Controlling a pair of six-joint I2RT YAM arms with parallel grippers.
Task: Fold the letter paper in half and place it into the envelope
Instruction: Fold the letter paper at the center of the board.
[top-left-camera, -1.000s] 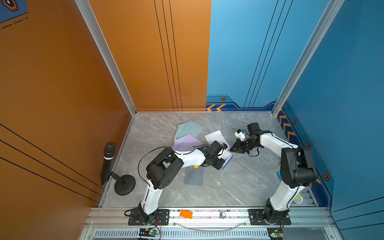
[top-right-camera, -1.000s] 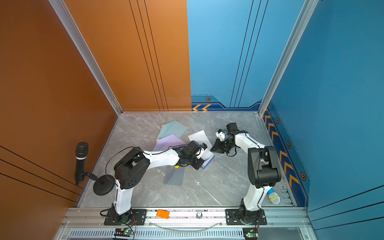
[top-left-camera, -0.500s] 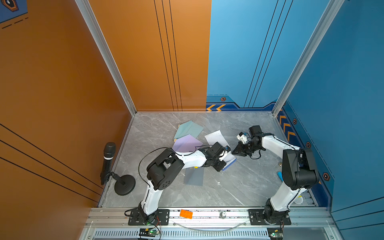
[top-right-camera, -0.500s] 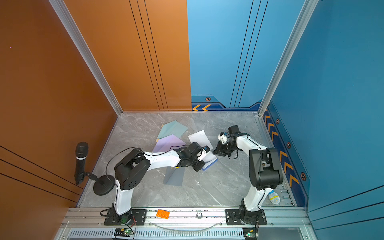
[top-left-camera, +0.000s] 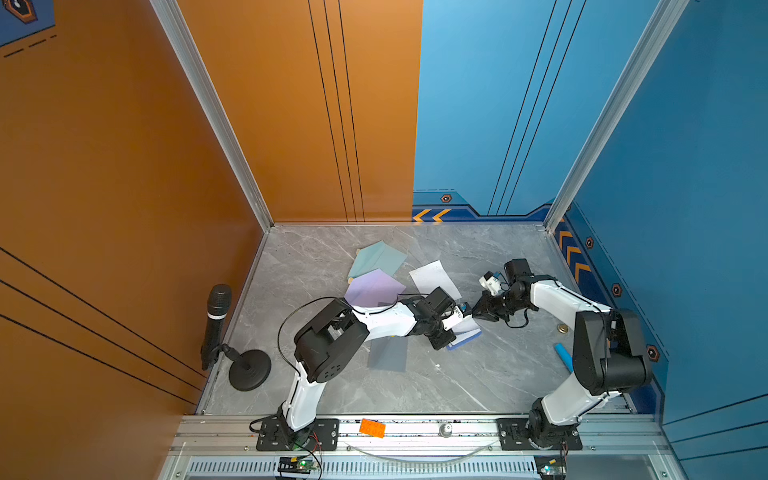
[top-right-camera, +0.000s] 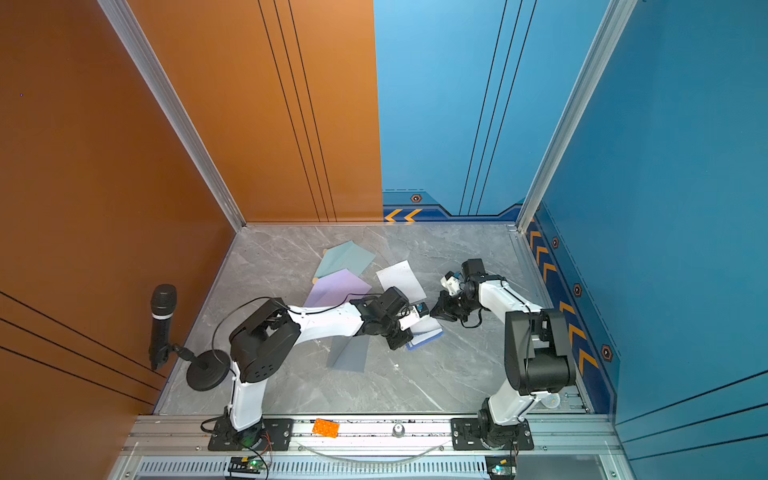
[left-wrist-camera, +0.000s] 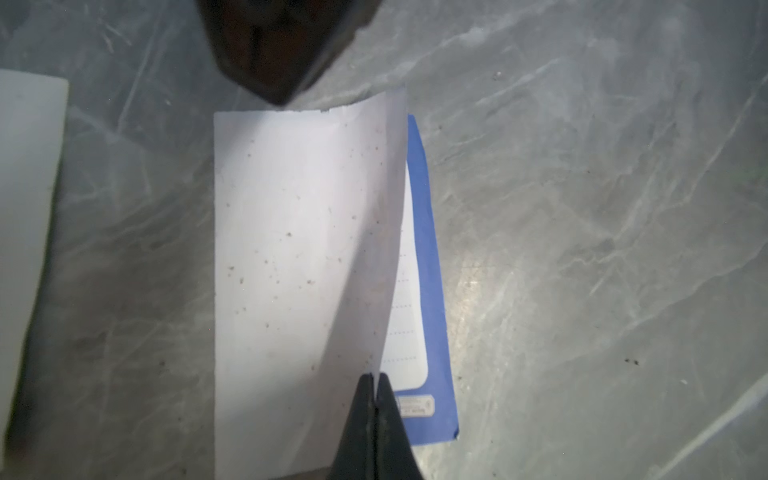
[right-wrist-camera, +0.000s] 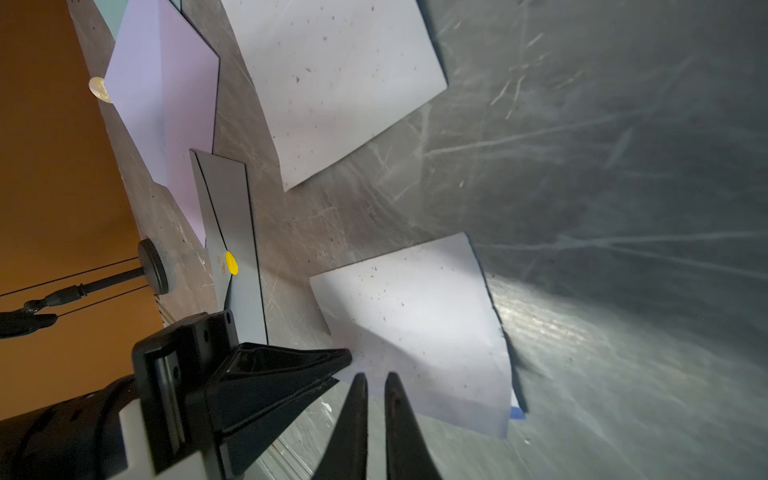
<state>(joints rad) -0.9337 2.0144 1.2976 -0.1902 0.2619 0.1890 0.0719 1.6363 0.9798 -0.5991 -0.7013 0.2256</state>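
The letter paper (left-wrist-camera: 291, 249), white with a blue border, lies half folded on the grey table, its upper flap curling over the blue-bordered lower half. My left gripper (left-wrist-camera: 376, 382) is shut on the flap's near corner; both top views show it at the paper (top-left-camera: 467, 328) (top-right-camera: 428, 328). My right gripper (right-wrist-camera: 376, 376) stands at the paper's opposite edge (right-wrist-camera: 415, 324), its fingers only a narrow gap apart and nothing between them. A grey envelope (top-left-camera: 388, 353) with a yellow sticker (right-wrist-camera: 231, 262) lies beside the left arm. A lavender envelope (top-left-camera: 372, 286) and a teal envelope (top-left-camera: 380, 257) lie farther back.
A second white sheet (top-left-camera: 432, 278) lies behind the grippers. A microphone (top-left-camera: 216, 316) on a round stand (top-left-camera: 249, 370) is at the table's left edge. A blue cylinder (top-left-camera: 563, 357) and a small brass disc (top-left-camera: 563, 328) lie near the right arm. Walls enclose three sides.
The right gripper has come down and toward the front, from behind the paper to its far edge. The left gripper has kept its pinch on the flap and turned, swinging the paper with it.
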